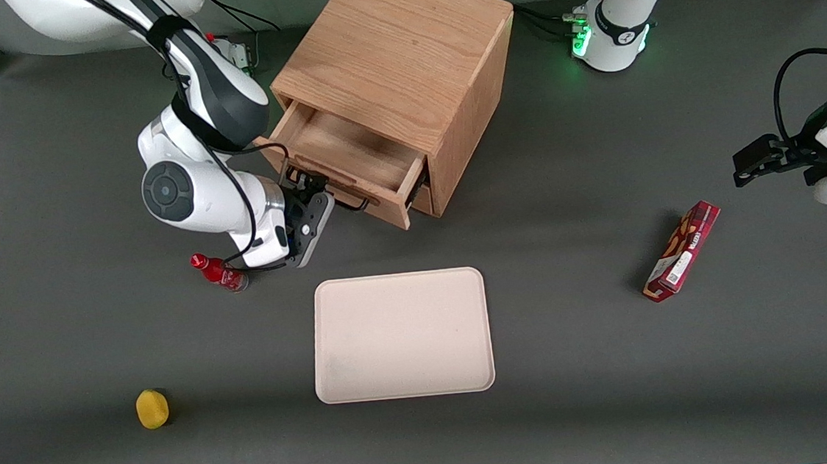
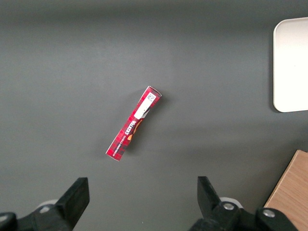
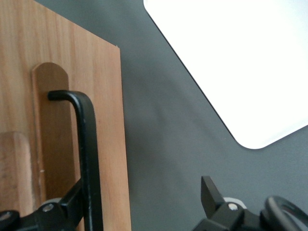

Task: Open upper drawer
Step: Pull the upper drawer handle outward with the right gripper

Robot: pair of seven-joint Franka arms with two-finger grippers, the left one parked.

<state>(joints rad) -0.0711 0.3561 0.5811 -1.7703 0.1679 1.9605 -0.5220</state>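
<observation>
The light oak cabinet (image 1: pixel 399 49) stands at the back of the table. Its upper drawer (image 1: pixel 348 152) is pulled out, showing a shallow wood-grain interior. My right gripper (image 1: pixel 310 199) is at the drawer front, at the working arm's end of the black bar handle (image 1: pixel 352 201). In the right wrist view the gripper (image 3: pixel 142 195) is open wide. One finger (image 3: pixel 72 199) sits between the handle bar (image 3: pixel 86 154) and the drawer front (image 3: pixel 108 120). The other finger (image 3: pixel 210 192) hangs apart over the grey table. The lower drawer is mostly hidden under the upper one.
A small red bottle (image 1: pixel 219 271) lies just beside my wrist, nearer the front camera. A beige tray (image 1: pixel 402 335) lies in front of the cabinet. A yellow object (image 1: pixel 152 408) sits near the front edge. A red box (image 1: pixel 682 250) lies toward the parked arm's end.
</observation>
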